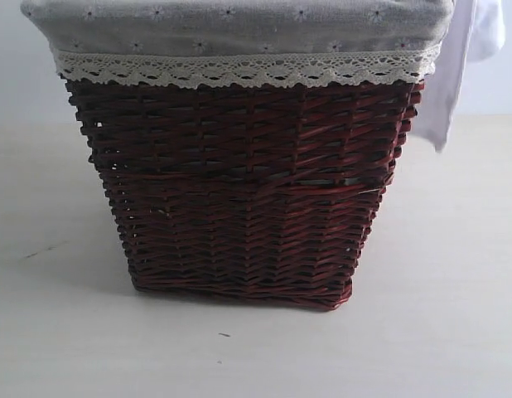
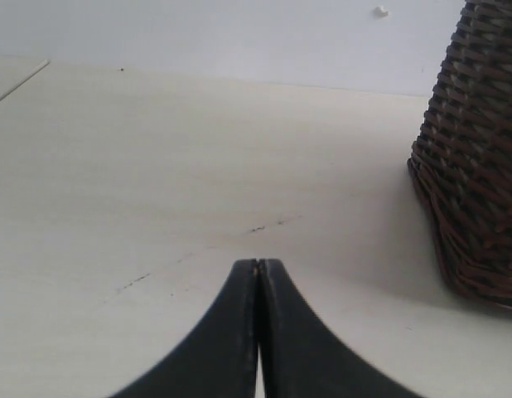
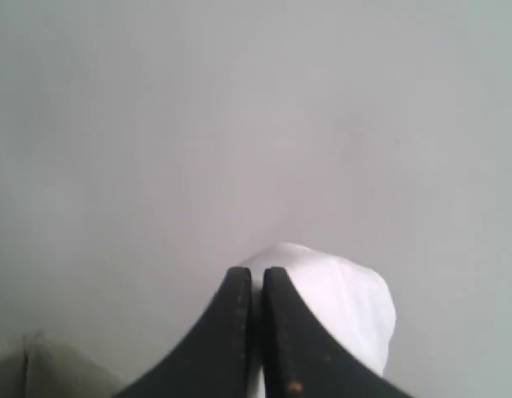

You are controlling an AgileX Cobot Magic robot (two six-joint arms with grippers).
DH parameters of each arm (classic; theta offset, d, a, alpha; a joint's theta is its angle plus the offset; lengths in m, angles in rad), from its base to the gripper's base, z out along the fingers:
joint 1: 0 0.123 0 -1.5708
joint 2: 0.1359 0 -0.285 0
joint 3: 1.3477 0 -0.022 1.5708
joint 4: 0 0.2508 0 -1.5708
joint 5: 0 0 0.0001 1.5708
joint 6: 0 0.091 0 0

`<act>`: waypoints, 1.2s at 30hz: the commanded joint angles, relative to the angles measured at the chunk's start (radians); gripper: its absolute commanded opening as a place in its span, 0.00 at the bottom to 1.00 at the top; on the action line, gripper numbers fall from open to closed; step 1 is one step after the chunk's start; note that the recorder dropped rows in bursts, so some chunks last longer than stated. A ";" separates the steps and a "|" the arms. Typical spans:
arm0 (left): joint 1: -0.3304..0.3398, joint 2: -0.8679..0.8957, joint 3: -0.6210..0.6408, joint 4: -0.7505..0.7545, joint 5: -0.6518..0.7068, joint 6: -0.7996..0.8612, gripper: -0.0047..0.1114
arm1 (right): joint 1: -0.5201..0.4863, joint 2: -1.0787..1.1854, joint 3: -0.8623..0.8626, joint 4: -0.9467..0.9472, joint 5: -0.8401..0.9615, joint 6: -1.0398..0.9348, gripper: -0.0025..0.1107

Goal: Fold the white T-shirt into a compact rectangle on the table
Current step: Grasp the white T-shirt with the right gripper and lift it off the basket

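Pale table, wicker basket, T-shirt behind.

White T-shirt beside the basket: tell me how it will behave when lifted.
Probably floppy: the white T-shirt hangs limp in folds beside the wicker basket, so it should drape from any pinch point. Likely light: the right gripper seems to hold it with a thin pinch. It may snag on the wicker.
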 commanded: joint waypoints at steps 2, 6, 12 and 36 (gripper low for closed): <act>0.004 -0.007 -0.001 0.002 -0.010 0.002 0.04 | -0.003 -0.044 -0.177 0.027 0.013 0.059 0.02; 0.004 -0.007 -0.001 0.002 -0.010 0.002 0.04 | -0.003 -0.073 -0.299 0.027 0.002 0.059 0.02; 0.004 -0.007 -0.001 0.002 -0.010 0.002 0.04 | -0.003 -0.125 -0.448 0.027 0.009 0.089 0.02; 0.004 -0.007 -0.001 0.002 -0.010 0.002 0.04 | -0.003 -0.202 -0.309 0.027 -0.579 0.214 0.02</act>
